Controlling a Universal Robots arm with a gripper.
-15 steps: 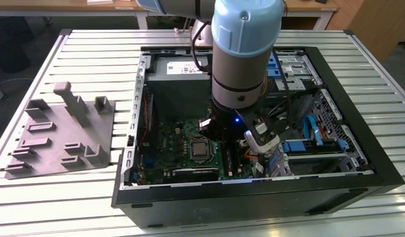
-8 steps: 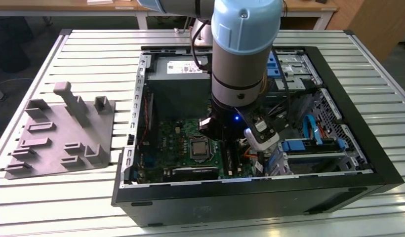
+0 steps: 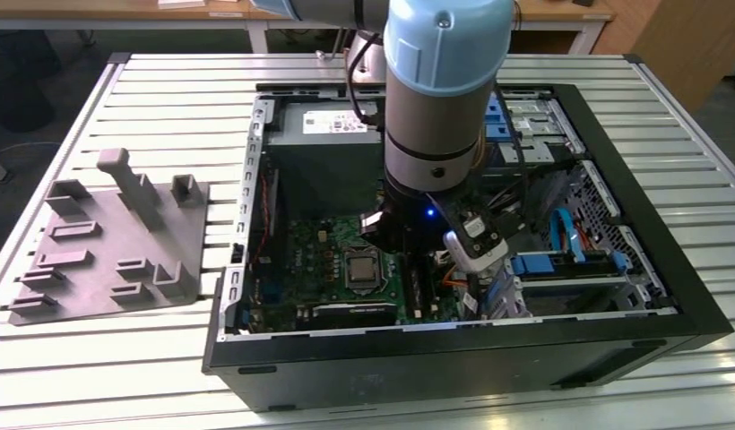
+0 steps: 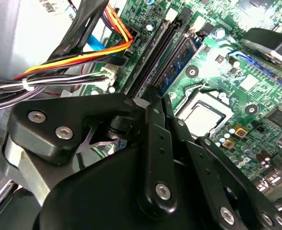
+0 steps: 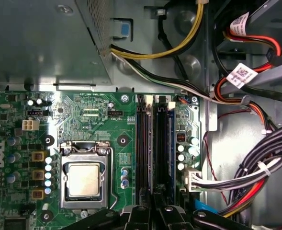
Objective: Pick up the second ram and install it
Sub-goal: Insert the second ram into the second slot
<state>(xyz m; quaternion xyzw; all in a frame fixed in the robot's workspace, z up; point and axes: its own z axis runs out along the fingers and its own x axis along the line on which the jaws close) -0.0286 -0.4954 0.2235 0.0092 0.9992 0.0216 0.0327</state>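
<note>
The arm (image 3: 445, 90) reaches straight down into an open computer case (image 3: 654, 269) that lies on its side on a slatted tabletop (image 3: 164, 90). Its wrist hangs over the green motherboard (image 3: 302, 246), just to the exterior view's right of the processor socket (image 3: 361, 269). A grey moulded tray (image 3: 105, 260) sits on the tabletop, apart from the case on the exterior view's left.

In both wrist views the black claw (image 4: 152, 100) (image 5: 155, 211) is low over the board, at one end of the row of long memory slots. A thin dark stick with a blue face, which I take to be the second ram (image 4: 178, 60) (image 5: 164, 143), stands on edge in one of those slots and runs away from the claw's tip. The tip sits right at the near end of that stick. I cannot tell whether the claw is clenched on the stick or released, nor whether the stick is fully seated. The slot (image 4: 152, 52) beside it on the cable side looks dark and bare.

The processor socket (image 4: 203, 115) (image 5: 83, 179), with its square metal lid, lies just beside the slots. On their other side, a bundle of orange, yellow, red and black cables (image 4: 73, 62) loops past. The grey box of the power supply (image 5: 40, 43) borders the board's far edge
</note>
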